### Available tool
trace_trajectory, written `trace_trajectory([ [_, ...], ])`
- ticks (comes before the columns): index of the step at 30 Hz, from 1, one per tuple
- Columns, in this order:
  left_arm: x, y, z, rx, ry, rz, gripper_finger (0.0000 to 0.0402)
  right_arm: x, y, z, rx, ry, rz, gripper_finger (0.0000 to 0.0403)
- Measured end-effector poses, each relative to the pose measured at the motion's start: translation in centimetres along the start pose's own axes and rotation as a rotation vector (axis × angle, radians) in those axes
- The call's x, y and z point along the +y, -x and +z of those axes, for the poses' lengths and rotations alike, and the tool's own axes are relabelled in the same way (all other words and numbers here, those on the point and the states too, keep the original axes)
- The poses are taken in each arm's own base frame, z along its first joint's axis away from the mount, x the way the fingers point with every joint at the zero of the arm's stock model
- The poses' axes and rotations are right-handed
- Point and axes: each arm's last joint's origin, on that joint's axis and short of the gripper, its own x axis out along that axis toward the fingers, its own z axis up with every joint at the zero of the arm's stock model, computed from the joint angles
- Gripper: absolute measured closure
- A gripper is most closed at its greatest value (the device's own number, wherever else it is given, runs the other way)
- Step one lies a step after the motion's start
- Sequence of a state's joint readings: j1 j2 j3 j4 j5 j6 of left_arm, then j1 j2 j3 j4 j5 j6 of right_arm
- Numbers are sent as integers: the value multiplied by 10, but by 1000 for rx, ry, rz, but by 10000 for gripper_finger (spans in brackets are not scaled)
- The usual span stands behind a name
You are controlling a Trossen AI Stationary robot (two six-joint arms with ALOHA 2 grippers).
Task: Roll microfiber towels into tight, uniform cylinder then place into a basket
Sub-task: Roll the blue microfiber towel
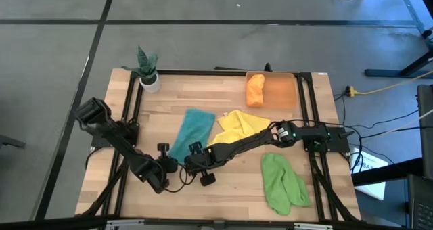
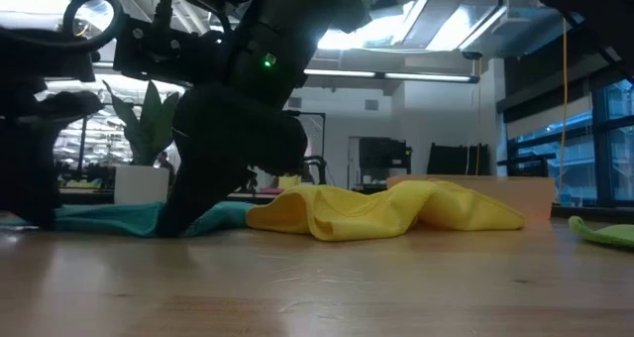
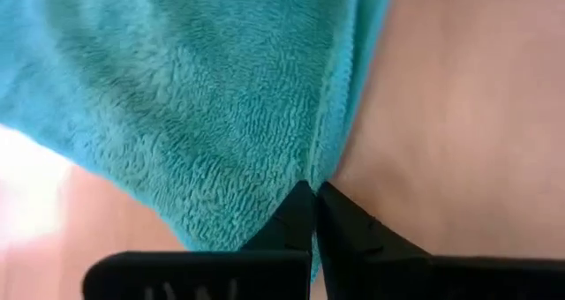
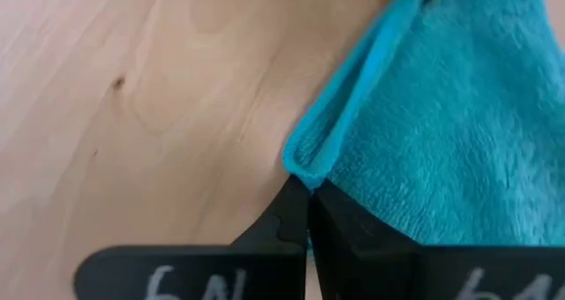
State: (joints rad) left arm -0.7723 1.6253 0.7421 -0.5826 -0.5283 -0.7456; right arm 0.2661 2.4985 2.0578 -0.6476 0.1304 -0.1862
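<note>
The teal towel [image 1: 192,130] lies as a long strip on the wooden table, running from the middle toward the near edge. Both grippers are at its near end. My left gripper [image 1: 170,164] is shut on the strip's left corner and my right gripper [image 1: 191,162] on its right corner. The yellow towel [image 1: 241,125] lies crumpled beside it at the table's middle. The green towel [image 1: 283,182] lies at the near right. The orange towel [image 1: 255,89] sits in the orange basket [image 1: 283,93] at the far right. My left gripper [image 3: 313,192] pinches the teal towel's hemmed edge [image 3: 325,159] between its two fingertips, slanting down from the near left. The cloth beyond the fingers lies flat on the table. One layer or several, I cannot tell. My right gripper [image 4: 306,190] pinches a corner of the teal towel where the hem [image 4: 307,159] loops back on itself, held between its two fingertips. The fingers slant down from the right. The cloth beyond them rests on the table.
A white pot with a green plant [image 1: 147,73] stands at the far left corner. Black frame rails [image 1: 128,108] run along the table's left and right sides. Bare wood [image 1: 230,189] shows between the grippers and the green towel.
</note>
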Motion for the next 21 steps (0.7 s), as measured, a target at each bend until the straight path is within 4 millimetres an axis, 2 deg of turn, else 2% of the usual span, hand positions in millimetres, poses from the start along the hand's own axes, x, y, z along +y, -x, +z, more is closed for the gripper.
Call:
trace_trajectory([
  [8, 4, 14, 15, 38, -57, -89, 401, 4, 2, 1, 1, -68, -1, 397],
  [14, 11, 12, 20, 64, -35, -60, 401, 4, 5, 1, 5, -120, 1, 397],
  [21, 9, 12, 22, 57, -22, -84, 397, 5, 6, 0, 17, -127, 3, 397],
])
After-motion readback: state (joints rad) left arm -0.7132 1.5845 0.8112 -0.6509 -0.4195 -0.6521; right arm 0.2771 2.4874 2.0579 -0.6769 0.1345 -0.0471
